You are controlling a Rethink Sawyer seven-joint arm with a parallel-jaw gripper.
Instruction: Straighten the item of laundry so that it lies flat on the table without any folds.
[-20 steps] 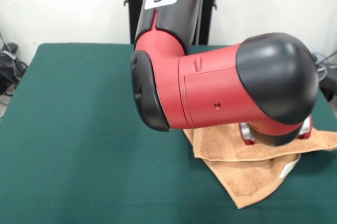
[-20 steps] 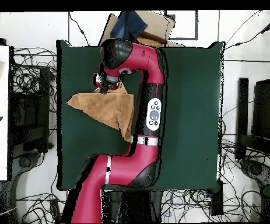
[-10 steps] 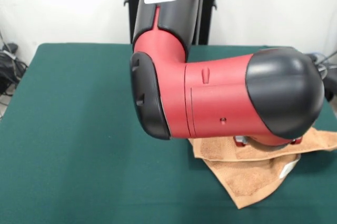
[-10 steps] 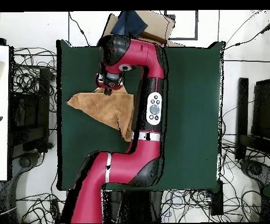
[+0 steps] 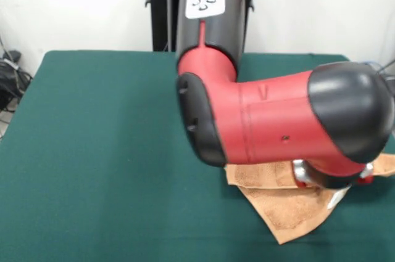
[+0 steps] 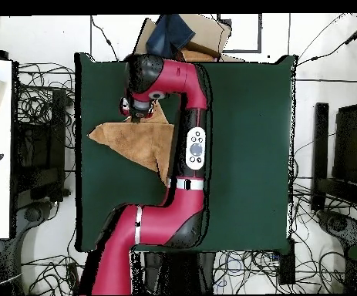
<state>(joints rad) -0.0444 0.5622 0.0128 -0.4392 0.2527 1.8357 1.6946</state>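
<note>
Overhead view first, from its left side: the desk [image 6: 250,139] is a broad green rectangle, and the item of laundry [image 6: 139,142] lies in its left half, near the left edge. It is a light-brown towel, spread in a rough triangle, with one corner pointing at the left edge, another running down toward the robot's side and a third tucked under the wrist at the top. A fold line crosses it, so it is not flat. Just above and partly over the towel's upper edge sits the pincer [image 6: 137,112], seen as a dark cluster below the black wrist dome; whether its fingers are spread or closed I cannot tell, and I cannot tell whether it touches the cloth. To the right of the towel the red arm [image 6: 189,146] runs up the middle of the desk and hooks left. Front view, left to right: bare green cloth, then the red and black arm filling the centre, with the towel [image 5: 290,212] showing beneath it at the lower right, one layer doubled over another, and a small white label [image 5: 336,198] at its right edge
</note>
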